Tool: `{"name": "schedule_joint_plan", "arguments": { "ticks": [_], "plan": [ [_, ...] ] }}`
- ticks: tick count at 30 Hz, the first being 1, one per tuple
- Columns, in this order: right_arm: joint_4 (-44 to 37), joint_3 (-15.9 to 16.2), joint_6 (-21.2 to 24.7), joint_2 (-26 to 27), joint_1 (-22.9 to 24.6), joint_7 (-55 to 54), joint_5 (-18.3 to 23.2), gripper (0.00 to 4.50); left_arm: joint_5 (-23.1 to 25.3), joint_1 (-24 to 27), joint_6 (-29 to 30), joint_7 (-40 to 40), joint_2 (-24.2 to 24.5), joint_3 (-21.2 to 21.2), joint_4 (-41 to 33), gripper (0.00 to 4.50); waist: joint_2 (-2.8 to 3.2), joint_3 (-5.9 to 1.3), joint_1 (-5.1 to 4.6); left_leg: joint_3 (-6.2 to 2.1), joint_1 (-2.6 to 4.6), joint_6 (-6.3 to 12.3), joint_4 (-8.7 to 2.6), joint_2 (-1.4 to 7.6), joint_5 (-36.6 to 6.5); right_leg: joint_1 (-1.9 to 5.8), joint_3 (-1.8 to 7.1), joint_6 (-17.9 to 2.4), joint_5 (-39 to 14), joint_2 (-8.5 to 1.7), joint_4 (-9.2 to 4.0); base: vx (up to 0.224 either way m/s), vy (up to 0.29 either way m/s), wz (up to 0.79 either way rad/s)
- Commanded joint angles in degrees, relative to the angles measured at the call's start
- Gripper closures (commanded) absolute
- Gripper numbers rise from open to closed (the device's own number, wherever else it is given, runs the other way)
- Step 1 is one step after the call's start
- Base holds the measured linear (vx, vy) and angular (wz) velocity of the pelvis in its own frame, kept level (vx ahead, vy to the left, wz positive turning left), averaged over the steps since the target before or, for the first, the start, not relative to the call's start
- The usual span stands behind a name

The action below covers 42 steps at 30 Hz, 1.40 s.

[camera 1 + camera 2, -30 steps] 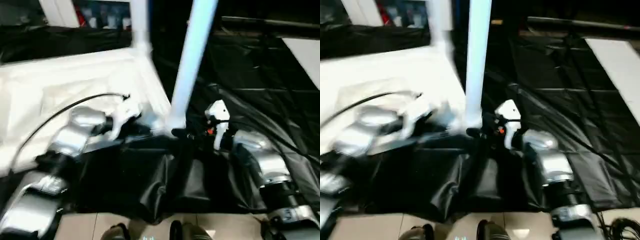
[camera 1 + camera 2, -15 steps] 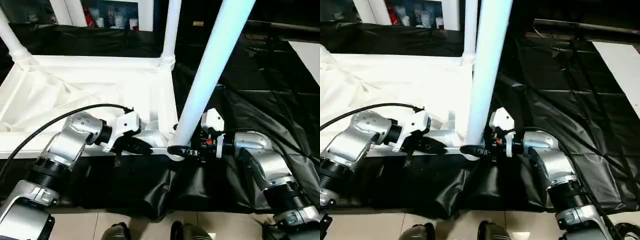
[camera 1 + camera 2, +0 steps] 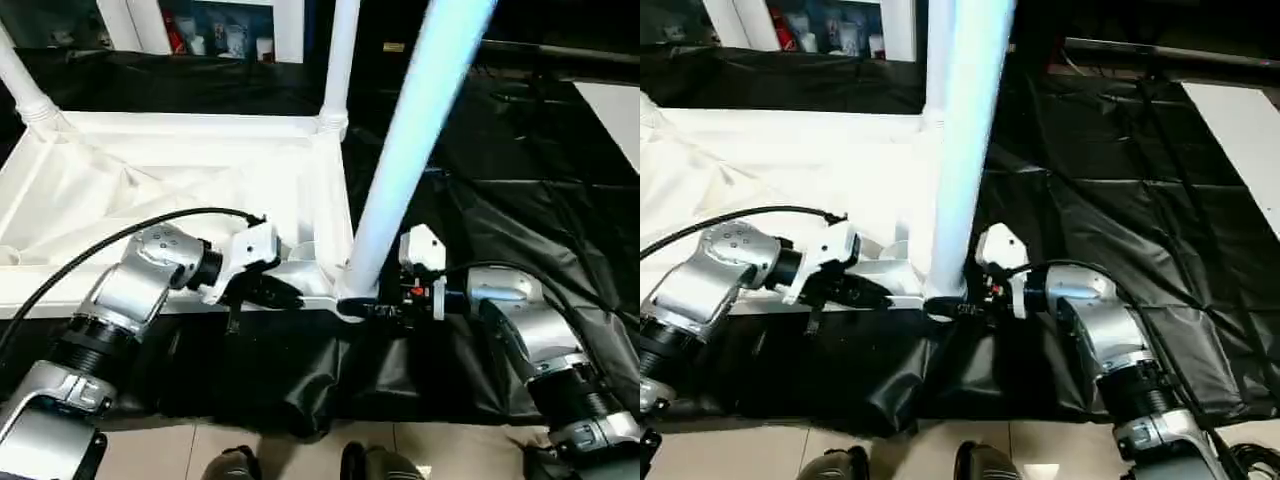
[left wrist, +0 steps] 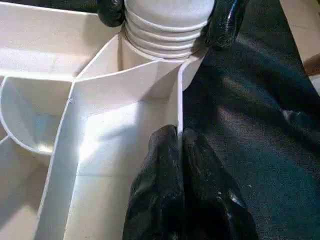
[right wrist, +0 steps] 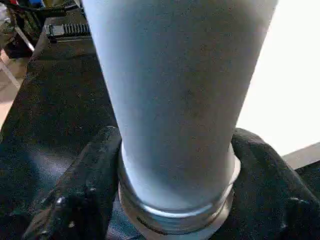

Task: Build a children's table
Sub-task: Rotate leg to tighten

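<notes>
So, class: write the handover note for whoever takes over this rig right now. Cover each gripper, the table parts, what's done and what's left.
Left gripper: shut on the tabletop rim, beside the near right corner.
Right gripper: shut on the base of a leg standing in that corner's socket; its threads show above the socket.
Done: two far legs stand in their corners.
Left: seat this leg fully; the near left corner is out of view, so check it.

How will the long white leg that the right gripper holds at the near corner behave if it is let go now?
The leg is tall and leans, so it would probably tip unless its ribbed end is seated in the tabletop socket. It looks like a stiff, probably light tube. Being round, it may roll.
</notes>
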Motion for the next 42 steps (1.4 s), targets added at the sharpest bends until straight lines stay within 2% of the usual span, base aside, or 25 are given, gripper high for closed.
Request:
{"name": "schedule_joint_plan", "arguments": {
  "ticks": [1,6,10,13,14,15,16,17,19,21,23,24,25,26,28,31,33,35,36,40,41,42],
  "plan": [
    [0.8,-0.2,0.0,-0.5,-0.2,-0.3,-0.3,1.61,0.5,1.6,0.9,-1.8,0.1,-2.7,-0.2,4.5,0.11,-4.22,0.13,-1.23,0.68,9.68,-2.57,3.33,1.4,4.44,3.34,-17.8,6.6,-4.96,-2.46,0.0,0.0,0.0],
    [1.6,-0.4,-0.5,-0.3,-0.4,-0.5,-0.1,1.77,0.6,1.4,1.1,-1.9,0.1,-2.7,0.2,4.5,0.05,-4.22,0.11,-1.23,0.66,9.71,-2.49,3.28,1.5,4.43,3.36,-17.7,6.5,-4.95,-2.42,0.0,0.0,0.0],
    [1.5,-0.6,-0.8,0.2,0.0,-1.0,-0.2,1.78,0.6,1.3,1.3,-1.2,-0.2,-2.4,0.5,4.5,0.03,-4.12,0.09,-1.25,0.65,9.1,-2.54,3.28,0.3,4.39,3.39,-17.4,4.3,-4.99,-2.64,0.0,0.0,0.0],
    [1.9,-1.1,-1.5,1.5,0.7,-3.9,-0.7,1.78,1.8,0.8,2.3,2.8,-1.4,-1.7,2.2,4.5,0.03,-3.94,0.05,-1.28,0.64,8.45,-2.6,3.3,-0.7,4.27,3.44,-17.0,2.3,-5.07,-2.96,0.0,0.0,0.0],
    [3.6,-1.7,-1.1,3.2,0.6,-8.9,-2.1,1.78,2.1,0.2,2.8,6.1,-2.8,-0.6,4.0,4.5,0.07,-3.89,-0.04,-1.25,0.61,8.16,-2.6,3.31,-1.2,4.13,3.46,-16.9,1.3,-5.07,-3.04,0.0,0.0,0.0],
    [4.5,-2.2,-1.4,4.2,0.7,-11.2,-2.5,1.78,2.2,0.0,3.0,7.4,-3.4,-0.3,4.6,4.5,-0.02,-3.52,-0.11,-1.26,0.68,6.81,-2.85,3.19,-3.6,3.93,3.38,-16.3,-3.5,-5.03,-3.76,0.0,0.0,0.0],
    [5.9,-3.2,-1.4,6.5,1.0,-16.9,-3.3,1.78,2.8,-0.6,3.1,11.3,-5.1,0.5,6.1,4.5,-0.15,-3.48,-0.15,-1.41,0.69,5.09,-2.96,3.1,-6.1,4.05,3.47,-15.0,-8.9,-5.25,-4.28,0.0,0.0,0.0],
    [5.9,-3.2,-1.4,6.5,1.0,-16.9,-3.3,1.78,2.8,-0.6,3.1,11.3,-5.1,0.5,6.1,4.5,-0.17,-3.4,-0.2,-1.47,0.72,4.38,-3.07,3.16,-6.9,4.0,3.49,-14.4,-11.0,-5.34,-4.5,0.0,0.0,0.0],
    [7.3,-4.4,-1.3,9.2,1.1,-22.6,-3.8,1.78,3.5,-1.3,3.6,15.5,-7.0,1.3,7.6,4.5,-0.09,-3.09,-0.39,-1.7,0.86,2.61,-3.48,3.23,-9.4,3.52,3.45,-11.5,-18.0,-5.24,-5.18,0.0,0.0,0.0],
    [9.1,-5.5,-1.0,11.6,0.6,-28.5,-4.4,1.78,4.3,-2.2,4.2,19.2,-8.8,1.7,9.3,4.5,0.02,-3.03,-0.41,-1.74,1.05,2.16,-3.64,3.31,-10.3,3.27,3.5,-10.9,-20.0,-5.3,-5.5,0.0,0.0,0.0],
    [13.5,-7.5,-0.3,15.4,-1.3,-38.5,-5.3,1.78,5.2,-4.1,5.2,26.5,-12.3,3.0,12.6,4.5,0.08,-2.93,-0.59,-1.84,1.22,1.48,-3.96,3.28,-11.7,3.04,3.4,-10.2,-21.9,-5.23,-5.84,0.0,0.0,0.0],
    [17.7,-9.0,0.7,17.6,-3.3,-46.4,-6.0,1.78,5.4,-5.6,6.3,31.4,-15.0,4.1,15.1,4.5,0.32,-2.83,-0.59,-1.94,1.51,0.65,-4.19,3.3,-12.4,2.86,3.35,-9.9,-23.4,-5.33,-6.11,0.0,0.0,0.0],
    [17.7,-9.0,0.7,17.6,-3.3,-46.4,-6.0,1.78,5.4,-5.6,6.3,31.4,-15.0,4.1,15.1,4.5,0.25,-2.78,-0.78,-1.95,1.51,0.2,-4.2,3.14,-12.7,2.84,3.26,-9.9,-24.2,-5.25,-6.16,0.0,0.0,0.0],
    [19.4,-9.6,1.1,18.5,-4.2,-49.5,-6.3,1.78,5.6,-6.2,6.5,33.4,-16.1,4.4,16.0,4.5,0.09,-2.63,-0.63,-2.18,1.45,-0.24,-4.33,3.01,-13.8,3.06,3.26,-8.9,-26.5,-5.4,-6.44,0.0,0.0,0.0],
    [23.3,-11.4,1.0,20.8,-6.4,-55.5,-6.0,1.78,6.1,-7.5,6.5,36.8,-18.3,4.7,18.2,4.5,0.12,-2.64,-0.67,-2.14,1.73,-0.08,-4.46,3.16,-14.9,2.65,3.48,-7.8,-27.0,-5.46,-6.71,0.0,0.0,0.0],
    [27.9,-10.7,-0.4,23.7,-9.6,-60.7,-8.5,1.78,7.2,-9.4,5.5,40.1,-20.7,4.4,21.9,4.5,0.0,-2.77,-0.65,-2.2,1.65,0.06,-4.48,2.95,-15.1,2.68,3.43,-7.2,-26.5,-5.41,-6.67,0.0,0.0,0.0],
    [27.4,-10.3,-1.1,24.5,-9.7,-58.2,-8.0,1.78,7.5,-9.3,5.2,39.1,-20.6,3.7,21.6,4.5,-0.04,-2.72,-0.45,-2.09,1.63,0.75,-4.48,2.93,-15.3,2.62,3.55,-6.6,-26.1,-5.51,-6.83,0.0,0.0,0.0],
    [26.9,-10.5,-1.9,24.9,-9.7,-56.0,-7.3,1.78,8.1,-9.2,4.9,37.9,-20.4,3.2,21.5,4.5,-0.09,-2.85,-0.39,-2.12,1.31,1.41,-4.56,3.01,-14.4,2.87,3.56,-6.7,-24.6,-5.53,-6.61,0.0,0.0,0.0],
    [26.4,-10.7,-2.0,25.1,-9.6,-55.5,-6.9,1.22,8.2,-9.1,4.7,37.4,-20.2,2.9,21.3,4.5,-0.11,-2.82,-0.34,-2.05,1.4,1.72,-4.54,3.04,-14.3,2.77,3.6,-6.8,-24.3,-5.55,-6.66,0.0,0.0,0.0],
    [24.9,-8.8,-3.5,23.4,-9.1,-54.2,-8.4,1.02,8.6,-8.5,5.0,35.0,-19.0,1.7,20.9,4.5,-0.09,-2.8,-0.39,-2.09,1.24,1.95,-4.69,3.13,-13.8,2.82,3.53,-7.4,-23.9,-5.56,-6.61,0.0,0.0,0.0],
    [24.0,-8.8,-3.4,22.6,-8.8,-53.9,-8.4,0.73,8.8,-8.2,4.8,33.9,-18.3,1.2,20.8,4.5,-0.04,-2.74,-0.37,-2.1,1.25,1.96,-4.74,3.16,-13.9,2.79,3.53,-7.4,-24.0,-5.56,-6.63,0.0,0.0,0.0],
    [22.9,-8.5,-3.3,21.9,-8.5,-53.3,-8.6,0.65,8.8,-8.1,4.9,33.3,-17.9,1.0,20.6,4.5,-0.19,-2.69,-0.43,-2.01,1.27,2.02,-4.73,3.13,-14.2,2.75,3.57,-7.3,-24.3,-5.47,-6.68,0.0,0.0,0.0]
  ]
}}
